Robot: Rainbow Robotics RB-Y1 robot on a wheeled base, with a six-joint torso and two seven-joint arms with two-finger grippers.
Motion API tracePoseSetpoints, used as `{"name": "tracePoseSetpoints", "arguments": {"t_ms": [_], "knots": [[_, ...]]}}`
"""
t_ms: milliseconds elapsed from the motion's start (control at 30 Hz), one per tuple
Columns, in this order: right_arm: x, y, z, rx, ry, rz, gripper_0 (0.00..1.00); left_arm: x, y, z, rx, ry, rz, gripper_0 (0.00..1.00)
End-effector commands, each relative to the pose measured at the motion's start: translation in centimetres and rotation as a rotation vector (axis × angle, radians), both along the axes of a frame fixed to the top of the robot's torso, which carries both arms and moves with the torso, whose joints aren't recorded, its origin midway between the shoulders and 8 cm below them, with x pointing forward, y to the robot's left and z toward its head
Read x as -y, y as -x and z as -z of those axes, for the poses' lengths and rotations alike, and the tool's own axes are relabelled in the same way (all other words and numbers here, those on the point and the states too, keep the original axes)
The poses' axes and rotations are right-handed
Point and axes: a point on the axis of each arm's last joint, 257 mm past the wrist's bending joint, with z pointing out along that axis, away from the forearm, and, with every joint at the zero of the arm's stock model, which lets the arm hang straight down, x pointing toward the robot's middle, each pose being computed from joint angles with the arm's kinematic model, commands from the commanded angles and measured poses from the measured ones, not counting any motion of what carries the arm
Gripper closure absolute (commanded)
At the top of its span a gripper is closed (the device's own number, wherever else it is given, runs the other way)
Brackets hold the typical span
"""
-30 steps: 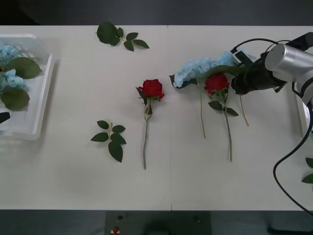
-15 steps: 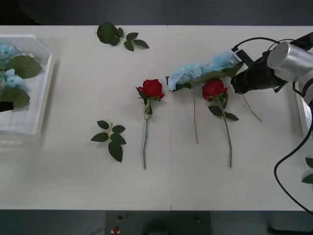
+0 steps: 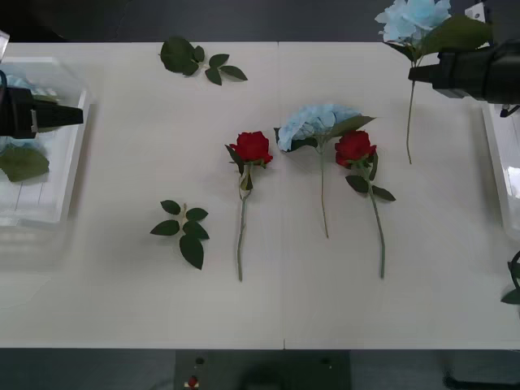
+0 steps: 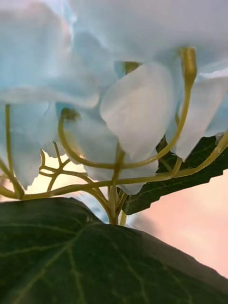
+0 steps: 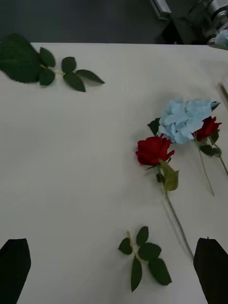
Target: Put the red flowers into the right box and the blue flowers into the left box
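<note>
Nearest, a bare leaf sprig (image 3: 184, 231) lies on the table (image 3: 122, 301); no writing is legible. Beyond it lie 2 red flowers (image 3: 253, 148) with 1 blue flower (image 3: 313, 123) between them. At the far right, the right gripper (image 3: 416, 71) is raised, clamped on another blue flower (image 3: 413, 18). The left gripper (image 5: 114, 266) moves at a downward tilt over the left box (image 3: 65, 191), fingers spread wide, empty.

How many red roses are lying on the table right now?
2. One rose lies mid-table; the other rose lies to its right, beside the blue flower. None seem hidden.
</note>
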Motion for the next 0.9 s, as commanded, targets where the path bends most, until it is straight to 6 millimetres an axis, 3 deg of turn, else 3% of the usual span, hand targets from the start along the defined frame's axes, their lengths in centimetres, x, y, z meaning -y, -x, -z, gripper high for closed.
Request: {"name": "tracePoseSetpoints", "arguments": {"t_ms": [33,167,233,267,400,700,900], "knots": [[-3.0,0.1,-7.0,0.194,-0.097,-0.095,1.00,4.9,-1.2,-1.4,0.087,0.031,0.069,0.00],[-6.0,1.4,-9.3,0.291,-0.171,-0.189,1.00,9.8,-1.2,-0.7,0.091,0.121,0.123,0.00],[-7.3,2.1,-9.8,0.329,-0.181,-0.233,1.00,12.1,-0.9,-0.5,0.087,0.172,0.155,0.00],[-8.3,2.7,-10.1,0.348,-0.188,-0.265,1.00,14.1,-0.3,-0.3,0.076,0.225,0.186,0.00],[-11.7,4.0,-11.0,0.373,-0.224,-0.346,1.00,18.1,0.6,0.2,0.117,0.280,0.251,0.00],[-22.3,8.0,-13.0,0.437,-0.244,-0.515,1.00,24.9,0.5,0.3,0.269,0.304,0.306,0.00],[-25.4,8.8,-13.1,0.453,-0.276,-0.507,1.00,29.3,0.5,0.8,0.342,0.285,0.319,0.00]]}}
